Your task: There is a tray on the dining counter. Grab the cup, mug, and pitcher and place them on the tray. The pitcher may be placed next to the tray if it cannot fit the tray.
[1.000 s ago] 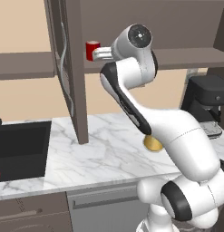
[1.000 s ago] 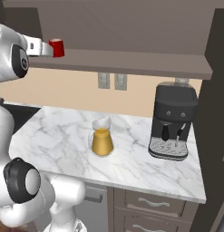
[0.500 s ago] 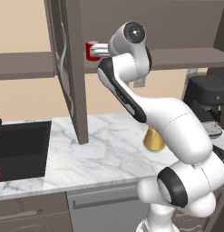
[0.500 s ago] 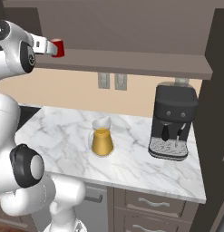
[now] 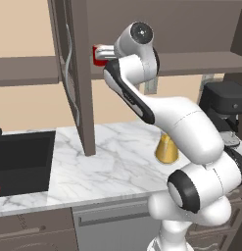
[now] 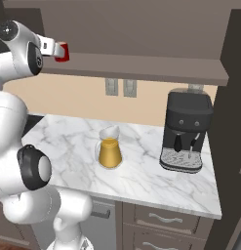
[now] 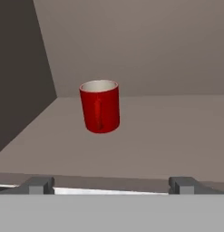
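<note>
The mug (image 7: 100, 106) stands upright on the cabinet shelf (image 7: 168, 136), ahead of the end effector (image 7: 111, 185) with fingers wide apart; it looks rigid, light, smooth, best pinched across its body.

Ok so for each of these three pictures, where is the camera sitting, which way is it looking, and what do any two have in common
Left base view: behind the arm to its left, looking forward over the marble worktop; the arm rises at lower right.
Right base view: behind to its right, facing the pitcher and coffee machine; the arm stands at left.
Hand view: on the hand, looking along open fingers at the mug.
Shared: all three show the mug on the cabinet shelf.
</note>
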